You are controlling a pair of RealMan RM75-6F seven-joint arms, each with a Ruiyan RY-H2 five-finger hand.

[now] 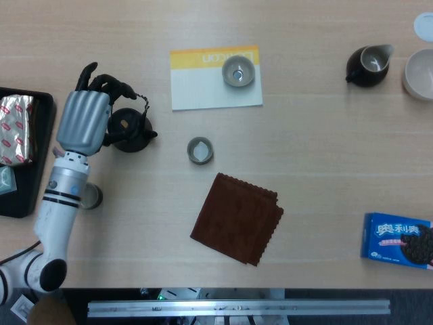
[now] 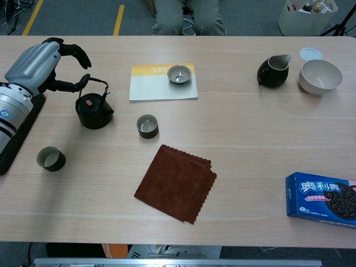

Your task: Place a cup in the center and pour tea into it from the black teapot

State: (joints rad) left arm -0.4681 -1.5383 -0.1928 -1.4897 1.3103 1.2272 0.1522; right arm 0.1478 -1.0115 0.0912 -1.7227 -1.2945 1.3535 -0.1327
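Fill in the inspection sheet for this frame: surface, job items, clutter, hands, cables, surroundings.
Surface: light wood table, no spills seen.
Job items: black teapot upright at left, handle raised; one cup near the centre; another cup at front left.
Clutter: brown cloth, card with a small bowl on it, black pitcher, white bowl, white lid, blue cookie box, black tray holding packets.
Hands: left hand open, just left of the teapot, holding nothing; right hand not in view.
Cables: a black one along the left arm, others on the floor off the table.
Surroundings: seated person's legs beyond the far edge.
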